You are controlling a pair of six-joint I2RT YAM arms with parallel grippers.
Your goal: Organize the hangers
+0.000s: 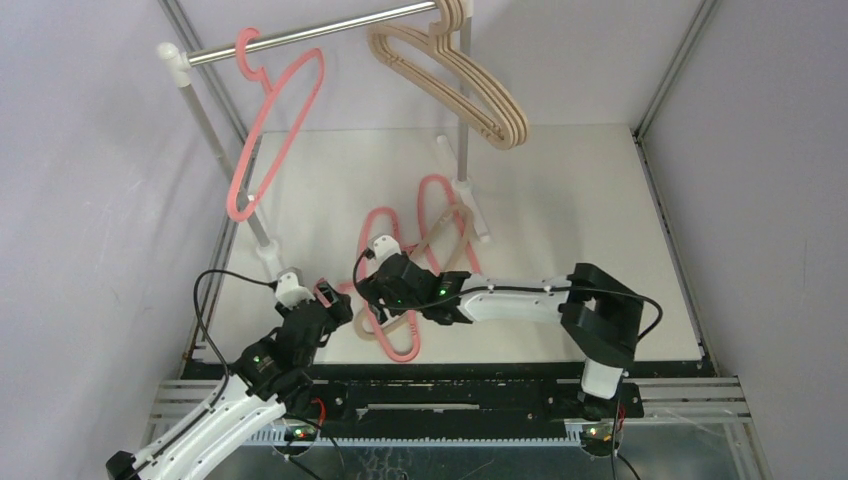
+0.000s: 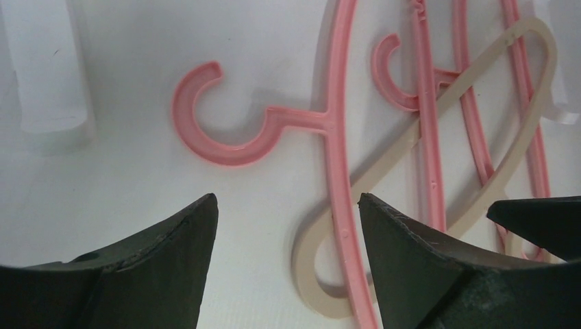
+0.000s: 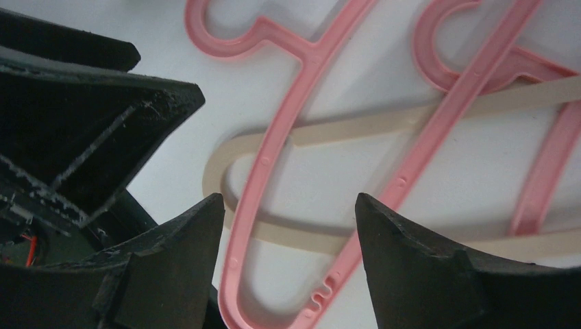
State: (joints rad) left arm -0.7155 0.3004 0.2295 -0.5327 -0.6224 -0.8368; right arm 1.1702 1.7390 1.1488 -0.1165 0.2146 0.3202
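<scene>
Two pink hangers (image 1: pixel 403 348) (image 1: pixel 432 185) and a beige hanger (image 1: pixel 455 225) lie crossed in a pile on the white table. Another pink hanger (image 1: pixel 280 120) and several beige hangers (image 1: pixel 460 85) hang on the silver rail (image 1: pixel 320 32). My left gripper (image 1: pixel 335 298) (image 2: pixel 286 205) is open low over the pile's left edge. A pink hanger's bar (image 2: pixel 336 171) runs just inside its right finger, and the hook (image 2: pixel 212 116) lies ahead. My right gripper (image 1: pixel 368 295) (image 3: pixel 288 205) is open and straddles the rounded end of a pink hanger (image 3: pixel 260 205). The beige hanger (image 3: pixel 342 127) passes under that pink one.
The rack's white posts (image 1: pixel 275 255) (image 1: pixel 465 190) stand on the table beside the pile. The two grippers are close together; the left one (image 3: pixel 89 123) fills the upper left of the right wrist view. Grey walls close in both sides.
</scene>
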